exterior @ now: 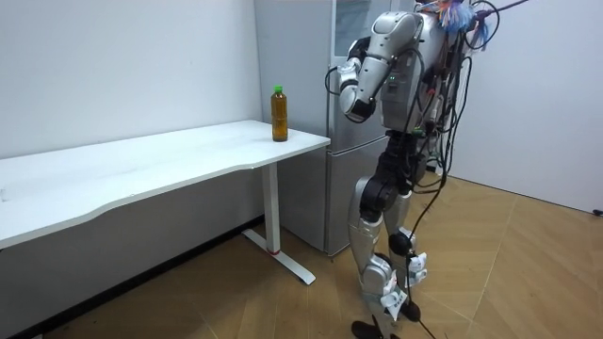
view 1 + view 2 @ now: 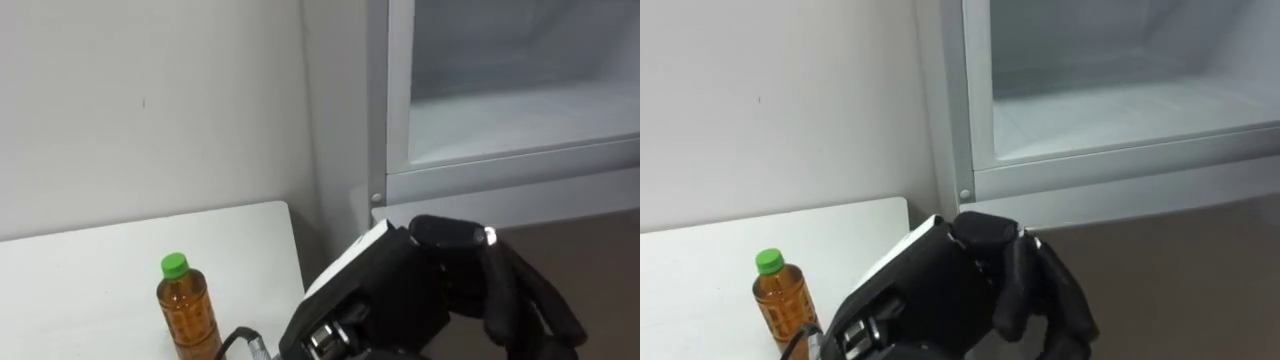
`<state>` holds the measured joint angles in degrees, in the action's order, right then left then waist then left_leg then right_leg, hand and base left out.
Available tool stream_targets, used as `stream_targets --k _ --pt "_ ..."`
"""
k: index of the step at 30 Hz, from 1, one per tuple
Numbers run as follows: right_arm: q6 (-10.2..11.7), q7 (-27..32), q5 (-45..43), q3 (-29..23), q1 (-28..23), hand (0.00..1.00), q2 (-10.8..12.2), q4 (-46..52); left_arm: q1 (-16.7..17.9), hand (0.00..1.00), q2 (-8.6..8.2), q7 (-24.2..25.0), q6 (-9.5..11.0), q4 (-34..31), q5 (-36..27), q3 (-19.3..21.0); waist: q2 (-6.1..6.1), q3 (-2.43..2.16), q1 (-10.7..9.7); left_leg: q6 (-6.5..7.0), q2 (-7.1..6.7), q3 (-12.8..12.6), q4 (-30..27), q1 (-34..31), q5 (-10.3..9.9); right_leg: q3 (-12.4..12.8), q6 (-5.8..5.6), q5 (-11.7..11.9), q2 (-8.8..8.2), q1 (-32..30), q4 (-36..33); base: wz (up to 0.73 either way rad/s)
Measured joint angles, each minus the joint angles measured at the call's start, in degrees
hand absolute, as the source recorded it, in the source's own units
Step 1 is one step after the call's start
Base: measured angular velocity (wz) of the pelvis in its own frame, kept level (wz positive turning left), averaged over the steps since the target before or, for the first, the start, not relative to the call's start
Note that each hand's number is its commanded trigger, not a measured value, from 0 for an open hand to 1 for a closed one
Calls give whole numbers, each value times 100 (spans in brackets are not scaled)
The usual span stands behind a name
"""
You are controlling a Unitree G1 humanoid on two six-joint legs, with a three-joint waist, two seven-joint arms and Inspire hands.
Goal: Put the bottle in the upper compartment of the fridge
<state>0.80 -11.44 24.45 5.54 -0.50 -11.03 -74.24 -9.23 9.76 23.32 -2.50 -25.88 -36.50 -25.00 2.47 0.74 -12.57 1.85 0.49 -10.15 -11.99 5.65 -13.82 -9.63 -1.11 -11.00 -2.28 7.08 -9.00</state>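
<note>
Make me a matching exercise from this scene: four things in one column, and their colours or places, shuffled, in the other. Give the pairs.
Things:
1. bottle cap
2. table
3. left hand
4. bottle

Colour or place:
A. white
B. upright near the table's corner
C. green
D. black, raised in front of the fridge, holding nothing

Pairs: 1-C, 2-A, 3-D, 4-B

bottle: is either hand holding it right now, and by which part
Nothing is held. The bottle stands by itself on the white table. The left hand is raised in front of the fridge, apart from the bottle, its fingers closed.
</note>
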Motion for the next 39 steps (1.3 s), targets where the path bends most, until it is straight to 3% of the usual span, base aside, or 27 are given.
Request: stream_targets --k 11,16,23,30,32,34,39 --pt "0 -7 35 52 29 0 1 13 -2 0 17 108 -12 6 -2 -49 2 0 -38 -1 37 -226 29 -3 -1 179 6 4 24 -147 -65 -11" --pt "-11 -60 99 33 30 0 15 25 -46 0 -6 169 -160 7 -3 -46 4 -1 -148 -2 55 -283 29 2 -1 241 20 12 44 -167 -66 -6" --pt "-16 -54 327 -17 27 0 7 3 -114 0 -4 209 -173 6 -6 -199 31 -8 -328 -3 81 -438 33 4 -1 357 33 21 67 -214 -63 -8" --pt "-15 59 711 -60 27 0 -38 -71 -328 0 -11 219 -221 9 -9 -327 139 4 -525 -4 142 -875 27 -29 -2 713 52 65 130 -425 -77 -27" --pt "-18 93 799 -50 14 0 -41 -82 -464 0 -32 213 -222 18 -5 -350 145 4 -592 -5 154 -928 27 -12 -2 777 61 77 147 -438 -71 -25" --pt "-15 95 899 -43 -9 0 -39 -85 -683 0 -162 218 -220 162 -5 -457 167 -8 -611 -6 182 -1053 27 7 -3 836 78 101 164 -485 -71 -30" --pt "17 183 865 16 1 0 -35 -64 -758 0 -273 223 -214 322 -7 -569 193 1 -632 -15 240 -1202 28 72 -8 1002 107 173 233 -516 -68 -32"
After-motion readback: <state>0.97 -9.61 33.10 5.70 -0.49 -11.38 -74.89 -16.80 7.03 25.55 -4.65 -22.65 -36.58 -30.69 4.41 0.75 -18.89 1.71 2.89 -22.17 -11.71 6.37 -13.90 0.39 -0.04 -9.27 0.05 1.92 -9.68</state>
